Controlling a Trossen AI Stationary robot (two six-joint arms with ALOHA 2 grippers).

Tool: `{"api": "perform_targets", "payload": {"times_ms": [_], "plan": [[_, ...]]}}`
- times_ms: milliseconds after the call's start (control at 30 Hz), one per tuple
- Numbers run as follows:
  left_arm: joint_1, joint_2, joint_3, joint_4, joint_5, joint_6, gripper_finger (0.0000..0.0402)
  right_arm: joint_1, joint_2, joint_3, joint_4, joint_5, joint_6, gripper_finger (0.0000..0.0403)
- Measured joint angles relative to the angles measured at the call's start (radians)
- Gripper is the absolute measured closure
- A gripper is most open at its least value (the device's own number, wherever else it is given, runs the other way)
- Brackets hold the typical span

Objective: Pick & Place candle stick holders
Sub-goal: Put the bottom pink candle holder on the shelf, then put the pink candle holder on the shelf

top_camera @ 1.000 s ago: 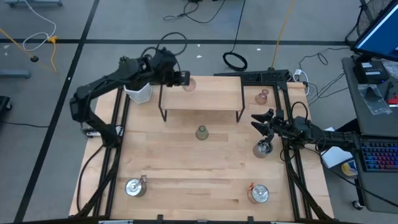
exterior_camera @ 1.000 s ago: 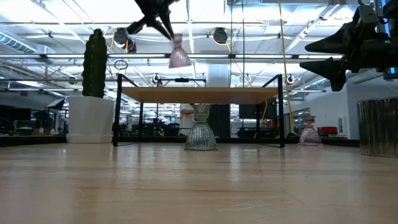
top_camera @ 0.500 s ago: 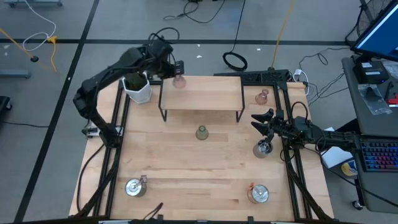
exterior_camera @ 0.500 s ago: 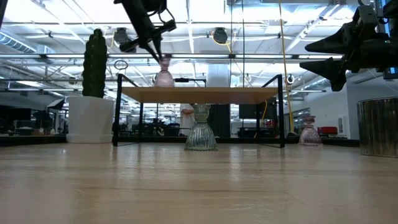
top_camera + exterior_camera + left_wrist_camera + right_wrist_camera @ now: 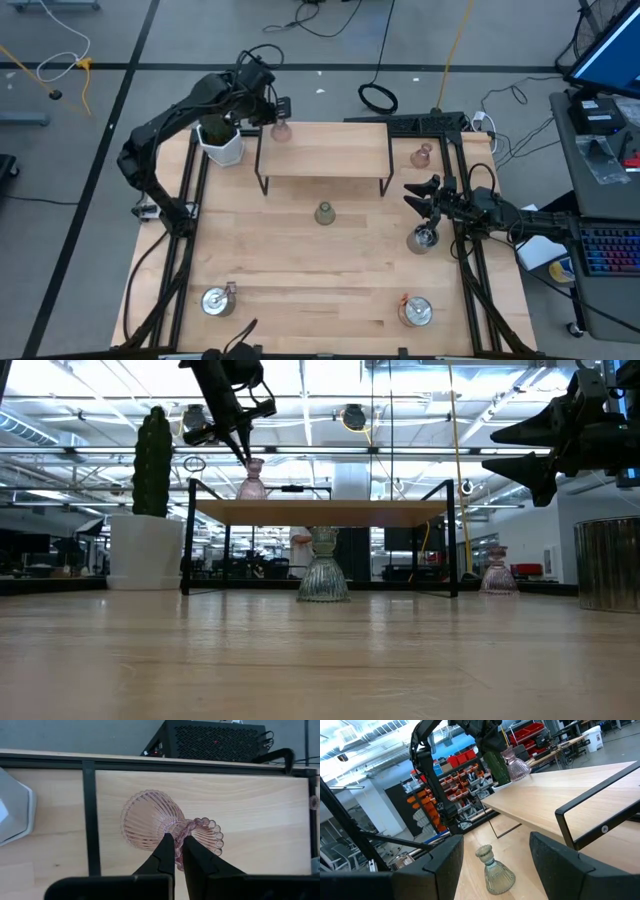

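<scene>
Setting a pale pink holder (image 5: 280, 130) onto the raised shelf (image 5: 330, 155) is the step we judge to be in hand: our left pincer (image 5: 174, 851) is closed on the holder's beaded rim, and in the low view the holder (image 5: 251, 482) appears to stand upright at the shelf's left end, its flared base at the level of the wooden top, though we cannot tell whether it bears fully on the wood. From the left wrist view the ribbed base sits just inside the shelf's black frame bar, near the corner closest to the white-potted cactus (image 5: 221, 139). Our right pincer (image 5: 428, 198) waits with its jaws partly open above the right side of the counter (image 5: 300, 270), beside a silver holder (image 5: 423, 238). The other pieces lie apart from one another: an olive-green holder (image 5: 324, 213) on the counter in front of the shelf, a second pink holder (image 5: 422, 155) near the far right edge, and two more silver holders (image 5: 216, 300) (image 5: 416, 311) toward the near edge. Next, we think, the left pincer needs to part its jaws gently and lift straight away, so the beaded rim is not caught and the tall, narrow piece is not tipped so close to the shelf's edge.
</scene>
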Motion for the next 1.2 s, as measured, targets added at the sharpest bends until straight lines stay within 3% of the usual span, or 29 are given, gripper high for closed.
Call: {"api": "perform_targets", "payload": {"times_ms": [733,1200], "plan": [[0.022,0.043,0.000,0.009,0.003,0.022,0.0389,0.000,0.000,0.000,0.000,0.000,0.000,0.0181],[0.022,0.046,0.000,0.000,-0.016,0.041,0.0326,0.000,0.000,0.000,0.000,0.000,0.000,0.0181]]}}
